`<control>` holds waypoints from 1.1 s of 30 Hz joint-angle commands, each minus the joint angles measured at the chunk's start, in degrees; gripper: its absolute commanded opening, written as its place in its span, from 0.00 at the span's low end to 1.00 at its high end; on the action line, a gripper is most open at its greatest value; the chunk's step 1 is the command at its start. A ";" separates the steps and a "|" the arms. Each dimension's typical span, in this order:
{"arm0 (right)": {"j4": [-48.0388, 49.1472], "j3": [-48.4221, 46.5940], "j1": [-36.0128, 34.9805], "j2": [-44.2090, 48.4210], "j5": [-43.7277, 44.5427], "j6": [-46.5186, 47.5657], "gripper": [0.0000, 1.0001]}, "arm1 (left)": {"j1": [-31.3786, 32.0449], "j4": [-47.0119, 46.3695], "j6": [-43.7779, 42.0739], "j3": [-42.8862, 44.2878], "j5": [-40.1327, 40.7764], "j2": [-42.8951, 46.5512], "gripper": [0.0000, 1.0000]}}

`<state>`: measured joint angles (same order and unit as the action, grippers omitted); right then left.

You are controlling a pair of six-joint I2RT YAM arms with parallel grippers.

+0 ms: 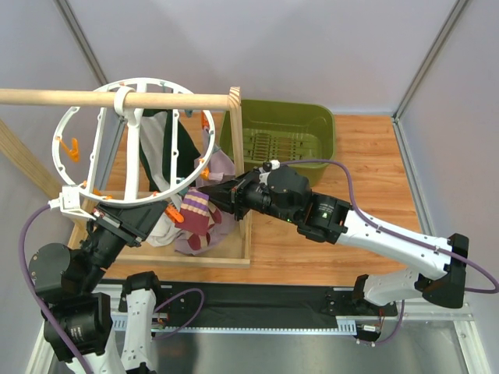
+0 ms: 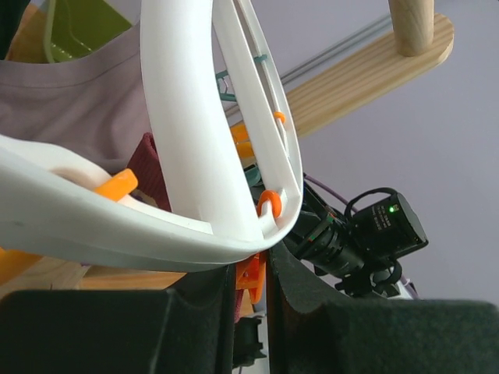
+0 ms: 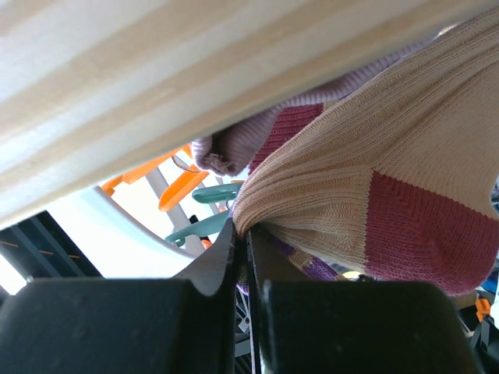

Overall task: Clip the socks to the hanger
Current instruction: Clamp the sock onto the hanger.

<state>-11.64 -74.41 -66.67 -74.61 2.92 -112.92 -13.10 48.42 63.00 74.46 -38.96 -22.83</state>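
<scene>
Left gripper: clenched on the near rim of the hanger. An orange clip sits in the narrow slot between its two black fingers.
Right gripper: jaws pressed together, pinching the cream ribbed edge of a sock.
Hanger: the white spoked ring hangs by its top loop from the wooden rod at the far left. It is tilted, with its near edge held low on the left.
Socks: bunched at the near right of the ring, just below the right gripper's tip and over the base of the wooden frame. They are cream knit with maroon-pink patches and purple stripes.
Clips by the sock: two teal clips and an orange one sit just left of the pinched fabric. Whether any of them bites the sock cannot be told.
Mauve garment: hangs behind the ring, far of the left gripper.
Dark green and white garment: hangs inside the ring, under the rod.
Green bin: on the wood-look table, right of the frame's upright and far of the right arm.
Right arm's wrist camera: seen past the ring, with a small green light lit.
</scene>
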 commanded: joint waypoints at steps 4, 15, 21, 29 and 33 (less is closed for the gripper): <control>4.16 -0.30 0.41 -0.89 -0.89 -5.02 0.00 | 0.01 -3.16 2.30 -0.63 -0.42 0.07 0.00; 6.72 1.46 1.90 -0.45 -1.69 -7.57 0.00 | 0.01 -3.69 2.30 -0.80 -0.77 -0.11 0.00; 7.15 0.59 1.99 -0.89 -1.95 -7.93 0.00 | 0.01 -4.21 2.56 -0.89 -0.77 -0.20 0.00; 7.16 -1.26 1.90 -1.33 -2.04 -7.49 0.00 | 0.01 -4.04 2.48 -0.89 -0.68 -0.20 0.00; 7.51 -1.17 1.81 -0.89 -2.04 -7.66 0.00 | -0.08 -4.22 2.56 -1.07 -0.77 -0.28 0.00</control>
<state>-6.52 -73.19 -64.79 -75.88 1.37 -113.16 -13.10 47.24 64.20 73.84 -39.57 -22.68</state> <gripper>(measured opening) 0.022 0.214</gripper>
